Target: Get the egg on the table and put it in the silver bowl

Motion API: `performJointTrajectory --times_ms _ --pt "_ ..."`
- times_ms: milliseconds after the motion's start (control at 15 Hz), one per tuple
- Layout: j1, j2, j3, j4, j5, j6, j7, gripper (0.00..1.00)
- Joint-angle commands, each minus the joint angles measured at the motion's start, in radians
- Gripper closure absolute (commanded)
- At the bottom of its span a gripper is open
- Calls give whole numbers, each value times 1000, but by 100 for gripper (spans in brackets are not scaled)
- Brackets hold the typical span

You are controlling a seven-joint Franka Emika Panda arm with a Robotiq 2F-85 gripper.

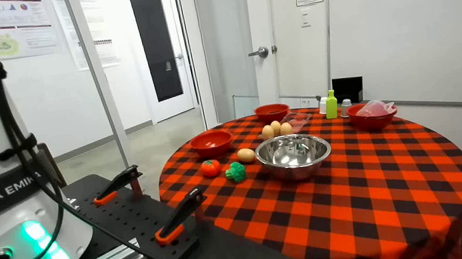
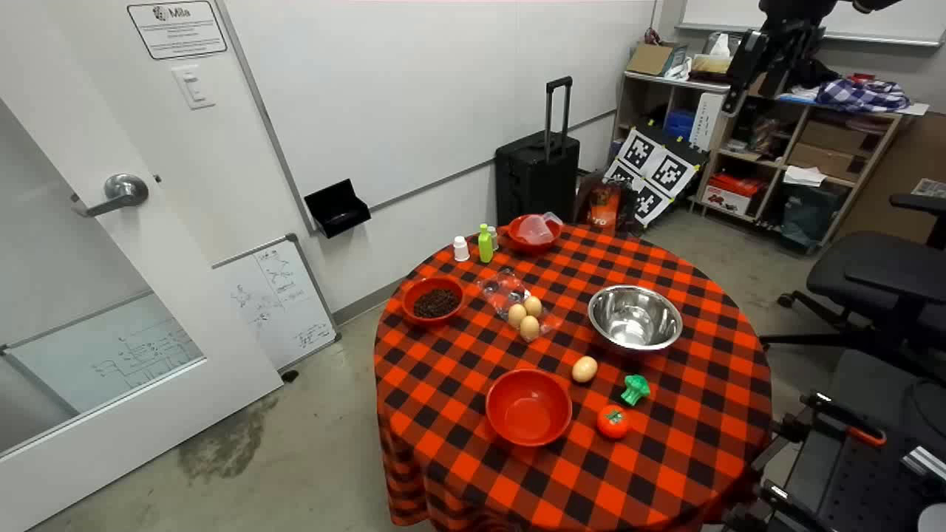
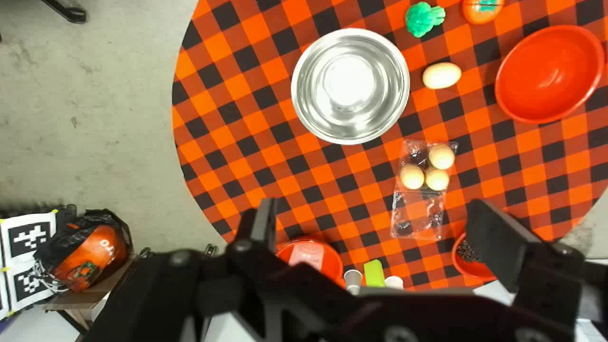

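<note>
Loose egg (image 3: 441,75) on the checked worktop (image 3: 247,142), near the silver bowl (image 3: 350,92).
In the wrist view, it lies at the bowl's three o'clock; the pincer (image 3: 371,210) stands wide, well apart from both.

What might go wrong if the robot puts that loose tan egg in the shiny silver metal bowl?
The loose, oval tan egg lies on its side on red-and-black checkered cloth; a clumsy touch might roll it.

The round, shiny silver metal bowl sits close beside it; the open black gripper might bump its rim.

Three similar tan eggs sit in a clear plastic carton; the wrong one might get picked.
</note>
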Motion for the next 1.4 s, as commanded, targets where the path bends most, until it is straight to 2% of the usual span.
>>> performJointTrajectory --times_ms 0,133,600,1000,1333 --pt "4 1 -3 2 -1 -2 1 0" --pt "12 7 -12 9 1 -4 -53 0" --pt "79 58 -41 25 13 41 -415 0" --pt "132 145 -40 9 38 180 -687 0" --pt "166 249 -16 -17 140 307 -938 0"
